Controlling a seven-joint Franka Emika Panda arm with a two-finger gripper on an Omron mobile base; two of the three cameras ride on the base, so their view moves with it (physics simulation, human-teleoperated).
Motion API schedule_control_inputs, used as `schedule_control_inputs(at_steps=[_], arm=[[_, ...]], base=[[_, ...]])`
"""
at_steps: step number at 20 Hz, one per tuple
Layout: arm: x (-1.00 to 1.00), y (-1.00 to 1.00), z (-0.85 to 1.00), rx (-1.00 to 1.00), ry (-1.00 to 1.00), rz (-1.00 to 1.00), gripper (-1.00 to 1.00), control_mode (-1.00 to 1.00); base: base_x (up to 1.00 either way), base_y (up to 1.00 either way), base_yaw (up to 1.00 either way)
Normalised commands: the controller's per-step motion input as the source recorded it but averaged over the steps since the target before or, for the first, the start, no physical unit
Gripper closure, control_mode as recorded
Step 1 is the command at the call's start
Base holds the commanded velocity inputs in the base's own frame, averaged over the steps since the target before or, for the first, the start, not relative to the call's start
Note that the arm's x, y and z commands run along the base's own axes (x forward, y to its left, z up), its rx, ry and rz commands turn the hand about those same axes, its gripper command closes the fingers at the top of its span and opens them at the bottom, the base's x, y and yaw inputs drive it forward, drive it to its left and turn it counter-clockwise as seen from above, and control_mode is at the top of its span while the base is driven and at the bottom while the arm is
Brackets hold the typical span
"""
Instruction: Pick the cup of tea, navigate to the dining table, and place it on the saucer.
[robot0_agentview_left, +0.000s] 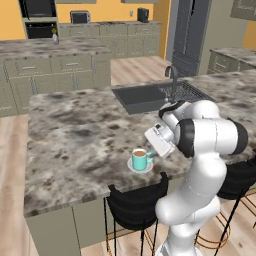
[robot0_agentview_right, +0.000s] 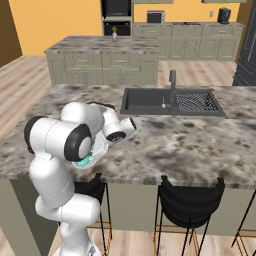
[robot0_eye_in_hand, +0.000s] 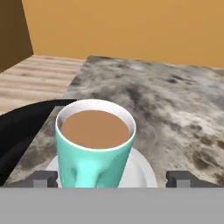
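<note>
We have the cup of tea standing upright on the saucer, near the front edge of the dining table, just above a black chair. The jaws are spread wide, one fingertip on each side of the mug and apart from its wall, holding nothing as far as we can see. In the left base view the handle points toward the hand, which sits just beside the cup.

We judge the mug to be stiff glazed ceramic: smooth, teal-green outside, white at the inner rim, somewhat slippery and breakable if knocked. It is filled close to the brim with brown liquid, so any tilt or jolt could spill it. It looks light, and its wall flares slightly toward the top. If it had to be gripped again, we would take it across the body below the rim, clear of the handle, with the cup kept level.

The saucer is flat, round, white and a little wider than the mug, and could slide on the polished top. The counter is mottled grey-brown granite, hard and glossy, with a dark inset sink and faucet well apart from the cup
</note>
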Motion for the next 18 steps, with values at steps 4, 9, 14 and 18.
schedule_control_inputs(at_steps=[4,9,14,18], arm=[[-0.45,0.0,0.32,0.02,0.0,0.01,-1.0,-1.0],[-0.64,0.0,0.39,0.0,0.0,0.0,-1.0,-1.0],[-0.89,0.0,0.4,0.0,0.0,-0.01,-1.0,-1.0],[-1.0,0.0,0.46,0.0,0.0,-0.14,-1.0,-1.0]], base=[[0.0,0.0,0.0],[0.0,0.0,0.0],[0.0,0.0,0.0],[0.0,0.0,0.0]])
